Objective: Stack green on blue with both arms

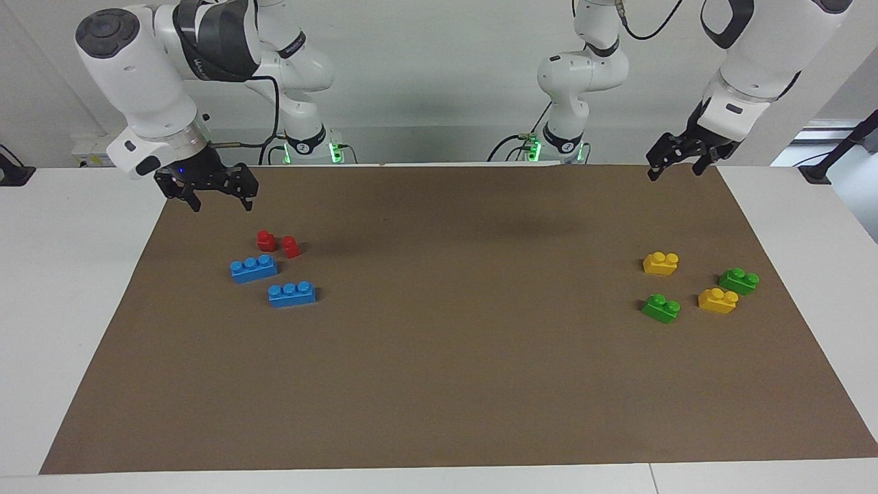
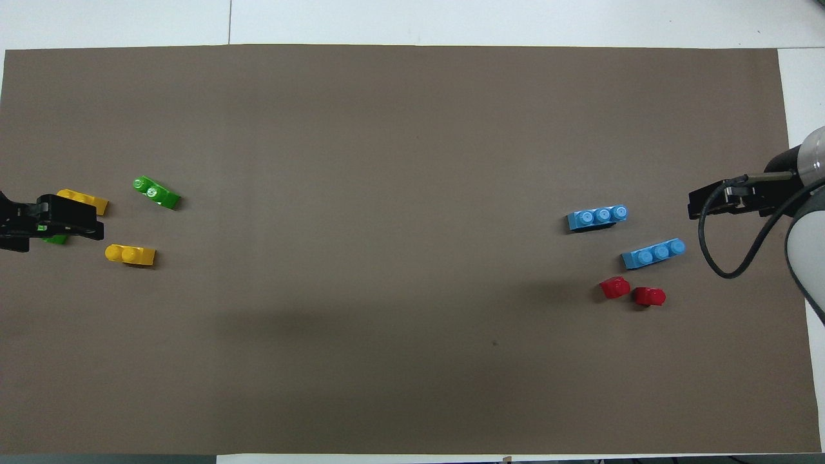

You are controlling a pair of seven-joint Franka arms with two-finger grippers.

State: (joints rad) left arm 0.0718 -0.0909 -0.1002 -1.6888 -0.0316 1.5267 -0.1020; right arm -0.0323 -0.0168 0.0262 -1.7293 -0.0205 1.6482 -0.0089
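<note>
Both grippers hang spread and empty. The left gripper [image 1: 675, 165] sits upper right in the facing view, with the green bricks [image 1: 661, 308] below it. The right gripper [image 1: 216, 192] sits upper left, just above the blue bricks [image 1: 254, 268].

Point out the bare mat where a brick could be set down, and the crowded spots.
Free: the wide middle of the mat, between the blue bricks and the green bricks, and the whole strip farther from the robots. Crowded: blue with red pieces at the right arm's end; green and yellow bricks at the left arm's end. Both grippers hang open above the mat's corners nearest the robots.
</note>
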